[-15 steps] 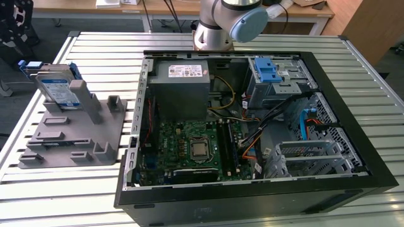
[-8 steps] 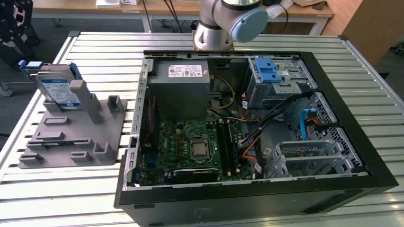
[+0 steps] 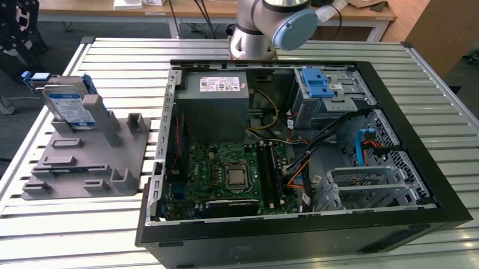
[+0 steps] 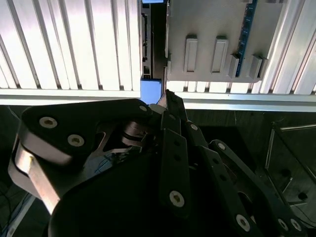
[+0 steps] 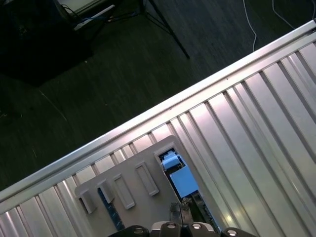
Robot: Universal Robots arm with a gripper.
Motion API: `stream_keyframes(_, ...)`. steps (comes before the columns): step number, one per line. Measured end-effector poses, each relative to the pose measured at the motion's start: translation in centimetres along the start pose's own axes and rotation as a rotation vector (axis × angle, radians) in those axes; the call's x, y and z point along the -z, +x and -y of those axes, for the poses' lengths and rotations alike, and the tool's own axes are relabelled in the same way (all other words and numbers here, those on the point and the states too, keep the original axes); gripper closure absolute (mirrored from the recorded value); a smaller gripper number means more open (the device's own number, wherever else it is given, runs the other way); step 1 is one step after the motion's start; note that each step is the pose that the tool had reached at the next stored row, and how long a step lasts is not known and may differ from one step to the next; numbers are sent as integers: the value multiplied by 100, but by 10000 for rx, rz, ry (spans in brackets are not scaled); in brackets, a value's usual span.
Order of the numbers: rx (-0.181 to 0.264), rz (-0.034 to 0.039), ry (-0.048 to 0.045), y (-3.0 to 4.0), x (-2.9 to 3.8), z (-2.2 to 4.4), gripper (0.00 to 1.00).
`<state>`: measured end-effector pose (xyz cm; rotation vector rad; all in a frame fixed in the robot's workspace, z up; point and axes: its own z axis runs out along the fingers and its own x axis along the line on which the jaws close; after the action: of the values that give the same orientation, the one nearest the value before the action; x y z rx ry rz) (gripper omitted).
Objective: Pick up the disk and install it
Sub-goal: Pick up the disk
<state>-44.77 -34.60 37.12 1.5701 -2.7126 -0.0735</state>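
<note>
The disk (image 3: 69,106), silver with a white-and-blue label and blue side rails, stands on edge at the far corner of the grey holder (image 3: 82,159), on the exterior view's left. In the first wrist view its blue rail end (image 5: 180,180) shows from above, just beyond my gripper (image 5: 181,213). In the second wrist view the gripper (image 4: 168,101) hangs well above the table, its fingers drawn together with nothing between them. The disk's blue end (image 4: 150,91) lies just past the fingertips there.
An open black computer case (image 3: 419,224) lies flat across the slatted metal table (image 3: 127,56), with a drive cage and blue latch (image 3: 318,84) at its far right. The arm's base (image 3: 253,42) stands behind the case. Dark floor lies beyond the table edge (image 5: 148,116).
</note>
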Motion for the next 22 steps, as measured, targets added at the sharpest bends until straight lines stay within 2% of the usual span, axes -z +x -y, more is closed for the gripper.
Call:
stream_keyframes(4,352,-16,-7,0,0,0,89)
stream_keyframes(15,2213,-98,-40,0,-3,0,89)
stream_keyframes(22,2283,-101,-41,0,-3,0,89)
